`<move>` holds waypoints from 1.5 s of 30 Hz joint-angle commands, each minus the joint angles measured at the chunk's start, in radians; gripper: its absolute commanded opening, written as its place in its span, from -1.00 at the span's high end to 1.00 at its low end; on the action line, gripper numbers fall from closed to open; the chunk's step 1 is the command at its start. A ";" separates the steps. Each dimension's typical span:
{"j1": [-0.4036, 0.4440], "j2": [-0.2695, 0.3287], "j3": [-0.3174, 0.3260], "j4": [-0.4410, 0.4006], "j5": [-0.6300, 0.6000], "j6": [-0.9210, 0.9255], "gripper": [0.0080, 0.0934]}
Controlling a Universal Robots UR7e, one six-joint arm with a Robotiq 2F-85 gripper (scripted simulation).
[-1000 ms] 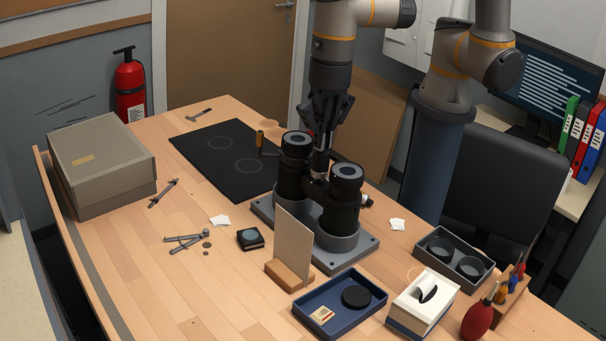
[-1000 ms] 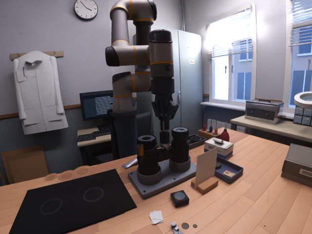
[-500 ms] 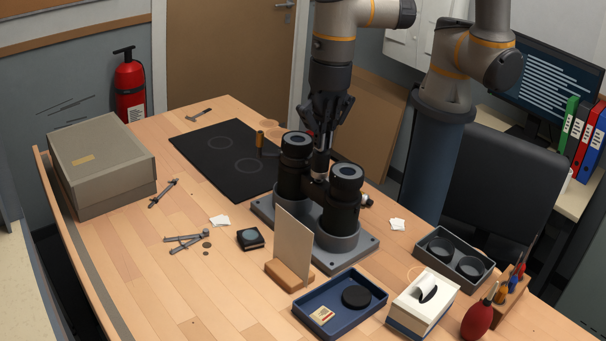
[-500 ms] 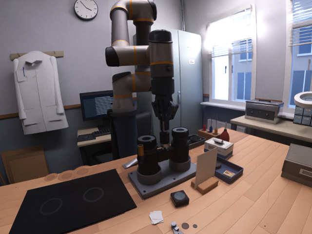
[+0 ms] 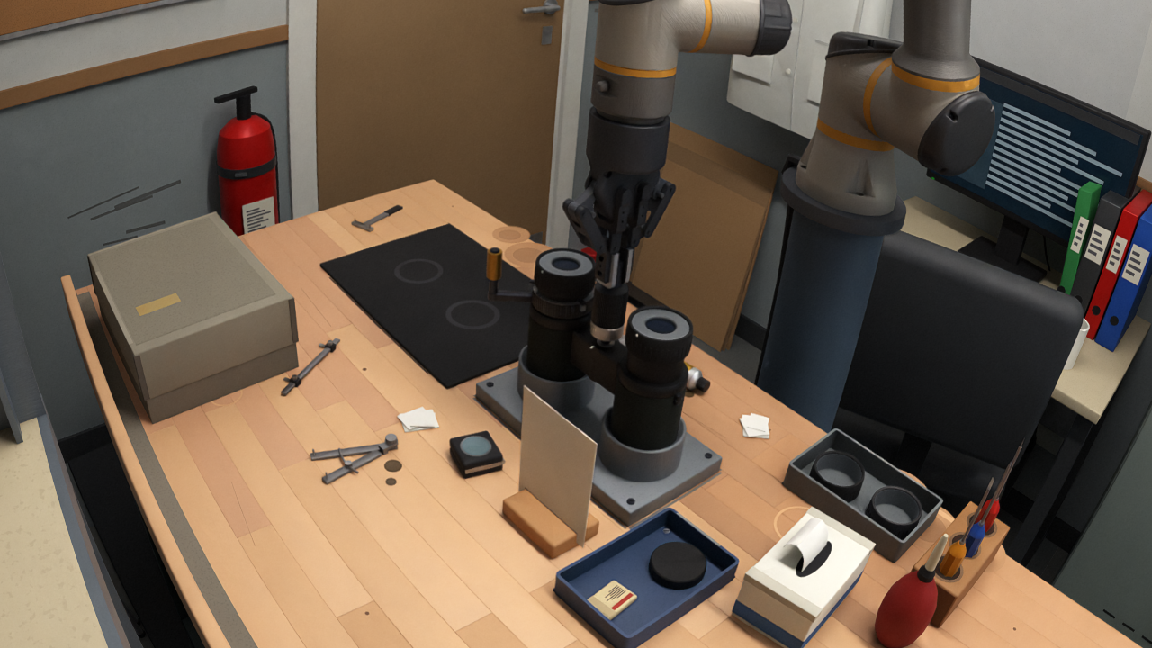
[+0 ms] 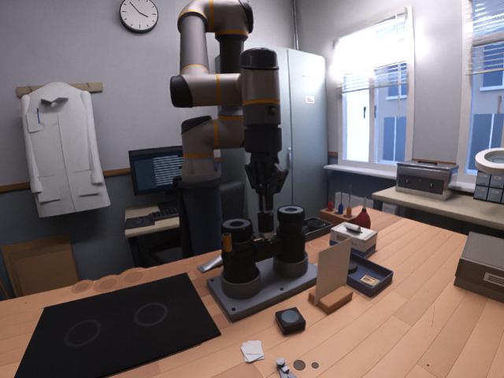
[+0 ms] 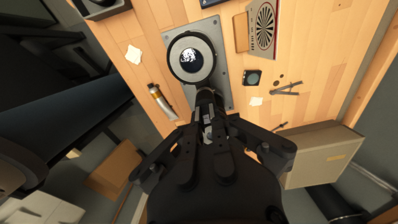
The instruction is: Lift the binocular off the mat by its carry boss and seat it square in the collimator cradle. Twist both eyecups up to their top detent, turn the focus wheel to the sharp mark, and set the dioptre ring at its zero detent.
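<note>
The black binocular [image 5: 606,346] [image 6: 262,248] stands upright with its two barrels in the grey cups of the collimator cradle [image 5: 600,439] [image 6: 260,285], eyecups facing up. My gripper [image 5: 615,270] [image 6: 265,205] [image 7: 204,115] comes straight down between the barrels and is clamped on the carry boss [image 5: 608,310] [image 6: 265,221], a black post rising from the bridge. From the wrist camera I see one eyecup [image 7: 191,58] beyond my fingers; the other barrel is hidden. The black mat [image 5: 431,294] [image 6: 110,325] lies empty beside the cradle, showing two ring marks.
A test-chart card on a wooden block [image 5: 556,475] [image 6: 331,280] stands close in front of the cradle. A brass-handled crank [image 5: 495,270] sticks out by the far barrel. A blue tray [image 5: 644,576], tissue box [image 5: 801,576], grey cap tray [image 5: 862,492] and cardboard box [image 5: 189,310] sit around.
</note>
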 commanded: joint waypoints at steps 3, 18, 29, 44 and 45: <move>0.000 0.000 0.000 -0.001 0.000 0.000 1.00; 0.000 0.000 0.000 -0.001 0.000 0.000 0.95; 0.000 0.000 0.000 -0.001 0.000 0.000 0.44; 0.000 0.000 0.000 -0.001 0.000 0.000 0.06; 0.000 0.000 0.000 -0.001 0.000 0.000 0.06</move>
